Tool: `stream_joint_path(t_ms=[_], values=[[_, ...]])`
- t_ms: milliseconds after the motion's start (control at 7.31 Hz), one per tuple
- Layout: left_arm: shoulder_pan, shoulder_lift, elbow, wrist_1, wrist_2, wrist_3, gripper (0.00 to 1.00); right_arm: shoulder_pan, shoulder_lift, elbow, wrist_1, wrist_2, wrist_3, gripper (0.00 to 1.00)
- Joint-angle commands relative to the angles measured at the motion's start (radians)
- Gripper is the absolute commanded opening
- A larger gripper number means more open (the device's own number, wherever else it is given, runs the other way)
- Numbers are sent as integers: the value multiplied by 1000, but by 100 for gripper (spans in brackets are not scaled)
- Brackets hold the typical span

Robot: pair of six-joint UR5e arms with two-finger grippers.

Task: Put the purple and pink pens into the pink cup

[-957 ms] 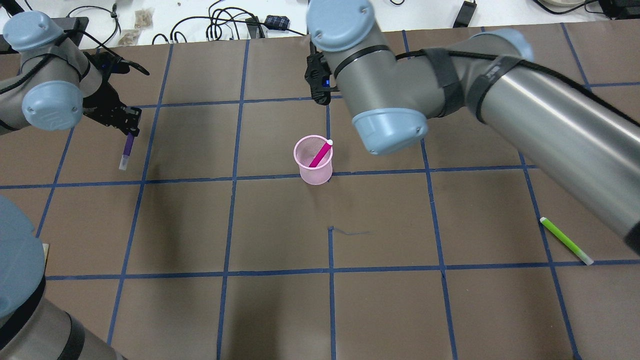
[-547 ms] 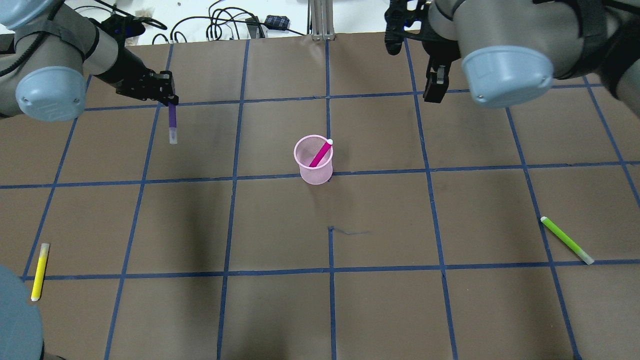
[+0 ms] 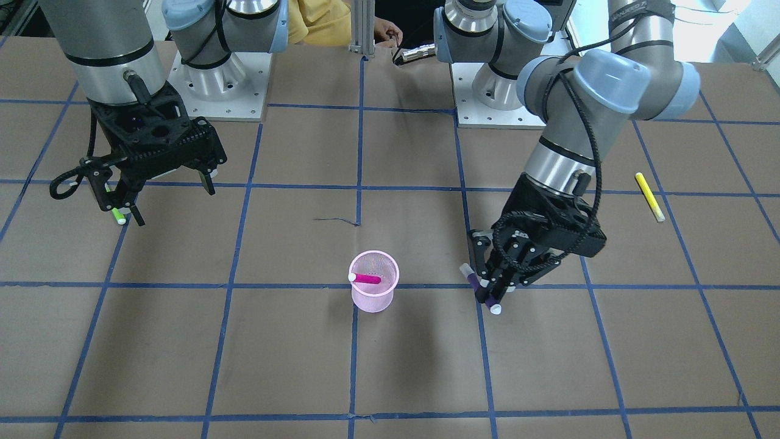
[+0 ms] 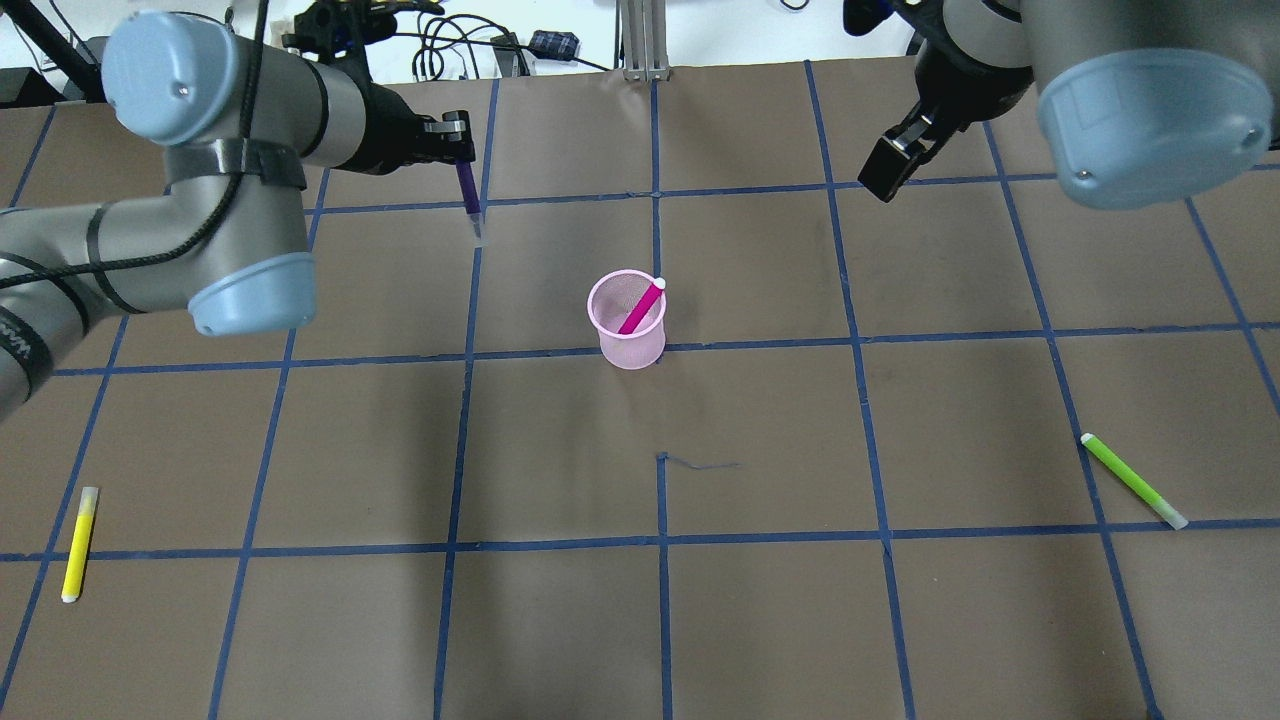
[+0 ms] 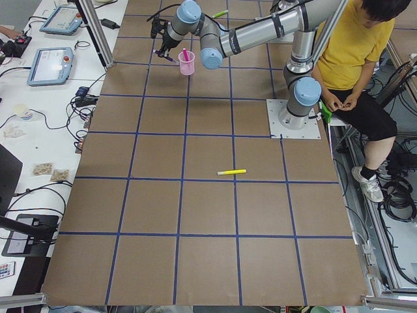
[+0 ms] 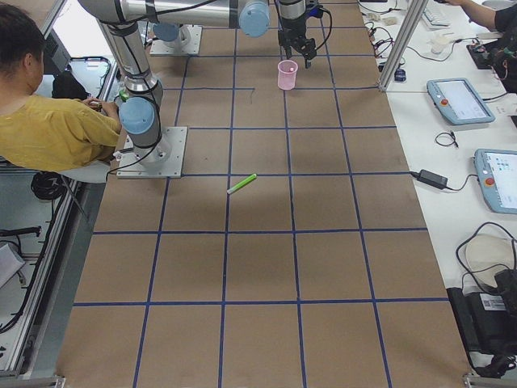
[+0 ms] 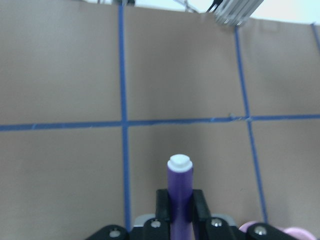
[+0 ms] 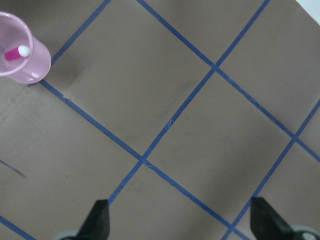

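carrying, front-facing view: left gripper clenched on the slim purple plastic pen, near the pink mesh cup but apart from it; magenta pink pen already inside.
overhead view: next move likely needs the purple pen upright over the cup's mouth, then release.
right wrist view: right gripper spread wide, empty.
writing: none readable.

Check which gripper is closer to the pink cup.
Left. The left gripper, shut on the purple pen, hangs a short way off the pink cup on the robot's left. The right gripper is open and clearly farther off, toward the robot's right.
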Motion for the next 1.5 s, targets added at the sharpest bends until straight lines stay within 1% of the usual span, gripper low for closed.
stream_joint_path(t_ms=[0, 137, 274, 410, 547, 821, 957, 1231, 1368], values=[[-132, -6, -85, 169, 123, -233, 0, 58, 2, -25, 38, -4, 336, 100], [-219, -15, -88, 177, 189, -319, 0, 66, 8, -51, 71, 6, 449, 100], [-246, -20, -93, 178, 214, -376, 0, 66, 8, -64, 101, 9, 457, 100], [-244, -27, -100, 177, 214, -383, 0, 55, 2, -62, 142, 43, 461, 100], [-243, -44, -91, 178, 216, -386, 0, 50, 3, -58, 144, 45, 527, 100], [-246, -91, -105, 301, 242, -415, 0, 52, 2, -59, 141, 36, 650, 100], [-249, -96, -106, 303, 243, -426, 0, 52, -4, -59, 139, 28, 686, 100], [-269, -109, -120, 309, 246, -424, 0, 50, -11, -50, 135, 28, 687, 100], [-274, -112, -122, 309, 280, -424, 0, 50, -11, -49, 130, 29, 676, 100]])
